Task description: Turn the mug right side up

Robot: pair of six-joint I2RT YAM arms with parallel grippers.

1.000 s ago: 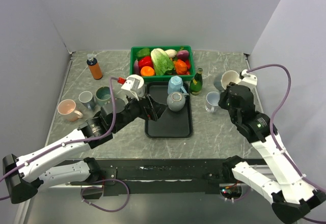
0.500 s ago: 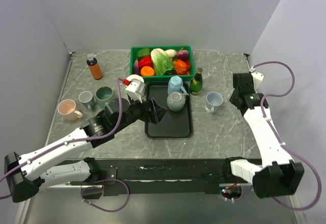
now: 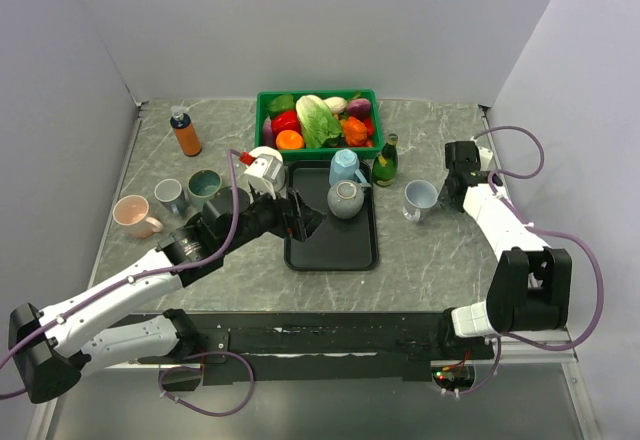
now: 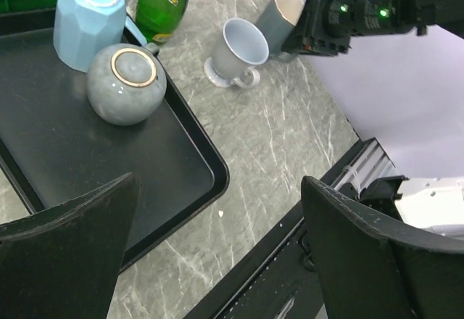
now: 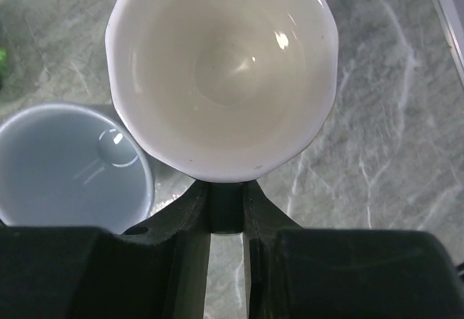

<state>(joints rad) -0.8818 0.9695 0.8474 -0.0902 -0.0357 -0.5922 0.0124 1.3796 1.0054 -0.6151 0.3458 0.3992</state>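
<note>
Currently we hold the right gripper (image 5: 226, 206) clamped on the handle of the white mug (image 5: 221, 72), at the right of the table (image 5: 377, 116), just beside the blue-grey mug (image 5: 69, 163). The white mug's mouth faces back along the finger axis, toward the wrist. The left gripper (image 4: 217, 187) hangs wide open over the tray (image 4: 181, 181), well apart.

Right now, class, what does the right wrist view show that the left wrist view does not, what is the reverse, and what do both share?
Only the right wrist view: the full inside of the cream mug and the closed fingertips of the right gripper. Only the left wrist view: the open left gripper, a black tray carrying an upside-down pale blue mug and a grey pot, and a green bottle. Both: the cream mug, the grey-blue mug beside it, the marbled table.
</note>
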